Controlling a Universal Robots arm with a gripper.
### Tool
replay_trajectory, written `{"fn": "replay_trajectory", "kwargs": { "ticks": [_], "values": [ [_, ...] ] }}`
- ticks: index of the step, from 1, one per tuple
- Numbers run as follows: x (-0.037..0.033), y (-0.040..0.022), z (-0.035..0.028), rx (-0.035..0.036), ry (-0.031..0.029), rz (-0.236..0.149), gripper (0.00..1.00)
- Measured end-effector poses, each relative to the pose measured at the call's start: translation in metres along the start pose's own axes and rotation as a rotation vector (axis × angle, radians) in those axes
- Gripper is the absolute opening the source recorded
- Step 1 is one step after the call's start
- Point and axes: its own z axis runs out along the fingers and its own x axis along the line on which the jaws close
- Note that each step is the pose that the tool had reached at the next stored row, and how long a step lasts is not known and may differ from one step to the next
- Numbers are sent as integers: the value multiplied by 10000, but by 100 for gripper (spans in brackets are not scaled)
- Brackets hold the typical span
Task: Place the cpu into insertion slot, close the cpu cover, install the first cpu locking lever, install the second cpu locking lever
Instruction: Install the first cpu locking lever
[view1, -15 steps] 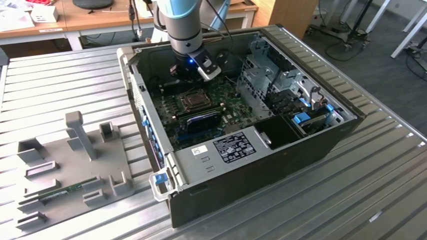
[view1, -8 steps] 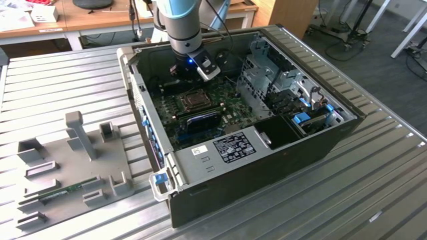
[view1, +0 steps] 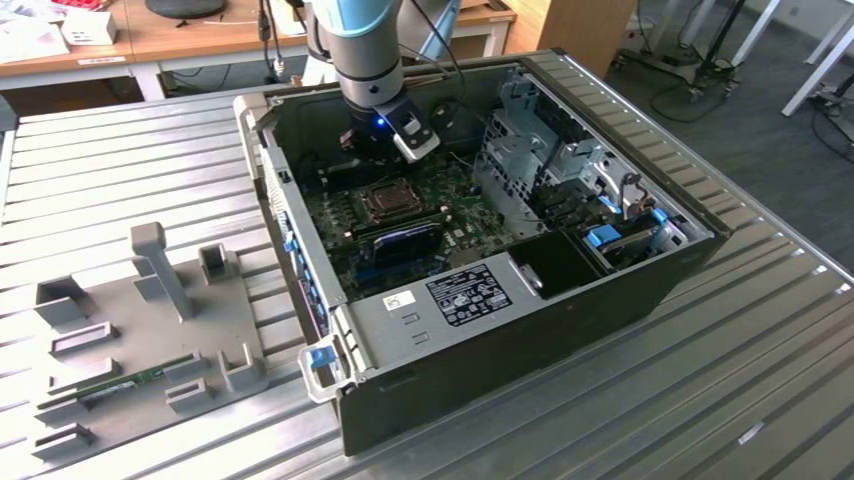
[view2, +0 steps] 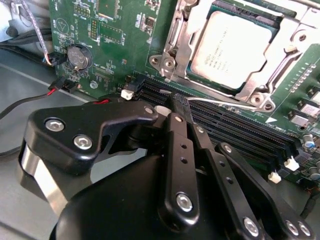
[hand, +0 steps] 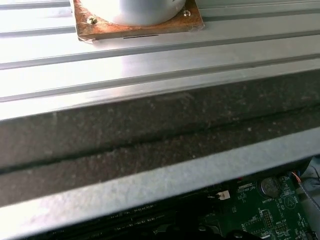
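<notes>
The cpu (view2: 232, 47), a silver-grey square, lies seated in the insertion slot (view1: 388, 200) of the green motherboard inside the open computer case. Flat over it sits the cpu cover (view2: 262, 86), its silver frame ringing the chip. A thin metal locking lever (view2: 225, 102) runs along the socket's edge beside the black memory slots (view2: 235, 125). My black gripper (view2: 176, 100) is shut, and its tip meets the near end of that lever; whether it grips the lever I cannot tell. In the exterior view the gripper (view1: 358, 165) hangs just behind the socket.
A round coin battery (view2: 80, 56) and red-black wires lie on the board near the gripper. The case wall (hand: 150, 135) and a metal drive cage (view1: 534, 150) hem in the board. A grey fixture tray (view1: 134, 330) holding a memory stick (view1: 127, 383) sits at the exterior view's left.
</notes>
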Motion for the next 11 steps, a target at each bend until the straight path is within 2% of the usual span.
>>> {"fn": "replay_trajectory", "kwargs": {
  "ticks": [11],
  "values": [
    [12, -24, 57, 18, -9, -6, 10]
  ]
}}
